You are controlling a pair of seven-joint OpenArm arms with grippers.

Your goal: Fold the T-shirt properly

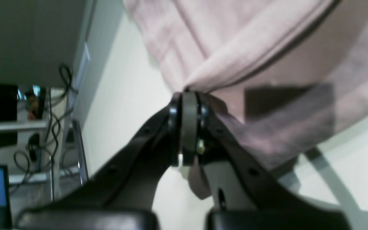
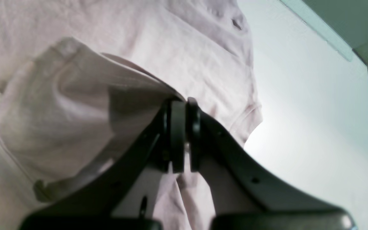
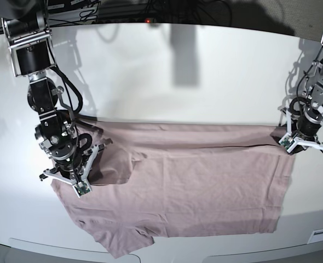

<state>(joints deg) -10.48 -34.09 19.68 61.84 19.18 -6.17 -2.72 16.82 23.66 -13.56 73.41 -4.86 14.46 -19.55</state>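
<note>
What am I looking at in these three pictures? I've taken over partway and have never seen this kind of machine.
It is a robot with two arms, each ending in a dark pinching hand. The base picture looks down on the whole table; there, the robot's left arm is on the picture's right and its right arm on the left. The other two come from cameras at the wrists, looking past the fingers.

On the table lies a pinkish T-shirt, part of it folded over itself, with some creases and uneven edges. The left hand is shut on the cloth, and the right hand is shut on another part of it, with fabric stretched between them.
</note>
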